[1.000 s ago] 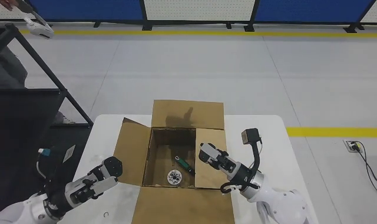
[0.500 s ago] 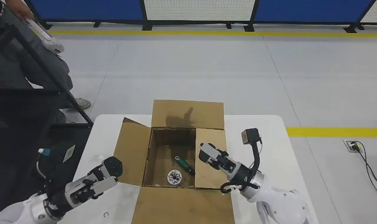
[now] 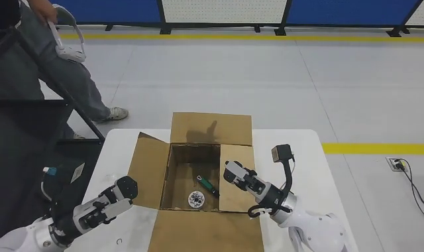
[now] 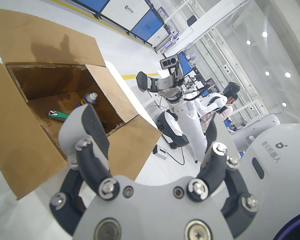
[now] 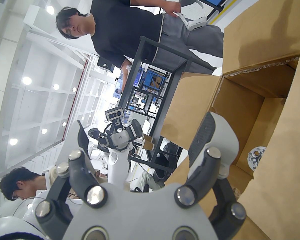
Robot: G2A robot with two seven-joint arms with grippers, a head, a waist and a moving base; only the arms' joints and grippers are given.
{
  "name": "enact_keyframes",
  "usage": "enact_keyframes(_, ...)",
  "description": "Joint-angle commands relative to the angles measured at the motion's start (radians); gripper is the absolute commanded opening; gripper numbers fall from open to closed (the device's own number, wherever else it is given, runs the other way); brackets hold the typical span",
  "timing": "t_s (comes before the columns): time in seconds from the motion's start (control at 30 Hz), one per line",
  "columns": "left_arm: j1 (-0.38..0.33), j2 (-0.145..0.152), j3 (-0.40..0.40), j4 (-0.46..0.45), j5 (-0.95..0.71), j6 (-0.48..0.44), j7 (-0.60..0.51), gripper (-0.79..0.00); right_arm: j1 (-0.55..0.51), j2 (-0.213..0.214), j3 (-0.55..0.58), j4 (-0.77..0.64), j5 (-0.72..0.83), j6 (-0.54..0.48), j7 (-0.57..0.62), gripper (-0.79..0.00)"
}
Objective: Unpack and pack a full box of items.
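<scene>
Unpack step, I judge: both my tools empty, items lie on box floor. Box (image 3: 212, 128) open on table (image 3: 291, 144).

Left tool (image 3: 126, 188) spread wide, outside box's left flap (image 3: 147, 169). Right tool (image 3: 230, 172) spread wide, over box's right flap (image 3: 236, 189).

Inside box: green piece (image 3: 209, 186), disc (image 3: 196, 198) near front wall, can (image 4: 86, 99).

Next, my guess: one tool dips past flap, deep into box, closes on one item, lifts straight out.
</scene>
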Motion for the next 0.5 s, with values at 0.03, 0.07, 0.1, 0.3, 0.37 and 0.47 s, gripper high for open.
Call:
enact_keyframes(0.03,0.000,0.000,0.000,0.000,0.000,0.000,0.000,0.000,0.000,0.000,0.000,0.000,0.000,0.000,0.000,0.000)
enact_keyframes(0.07,0.000,0.000,0.000,0.000,0.000,0.000,0.000,0.000,0.000,0.000,0.000,0.000,0.000,0.000,0.000,0.000)
enact_keyframes(0.1,0.000,0.000,0.000,0.000,0.000,0.000,0.000,0.000,0.000,0.000,0.000,0.000,0.000,0.000,0.000,0.000)
enact_keyframes(0.3,0.000,0.000,0.000,0.000,0.000,0.000,0.000,0.000,0.000,0.000,0.000,0.000,0.000,0.000,0.000,0.000)
enact_keyframes(0.37,0.000,0.000,0.000,0.000,0.000,0.000,0.000,0.000,0.000,0.000,0.000,0.000,0.000,0.000,0.000,0.000)
enact_keyframes(0.47,0.004,0.000,0.002,-0.003,0.005,0.007,0.012,0.000,-0.003,0.002,-0.005,-0.005,-0.004,-0.005,-0.002,0.000)
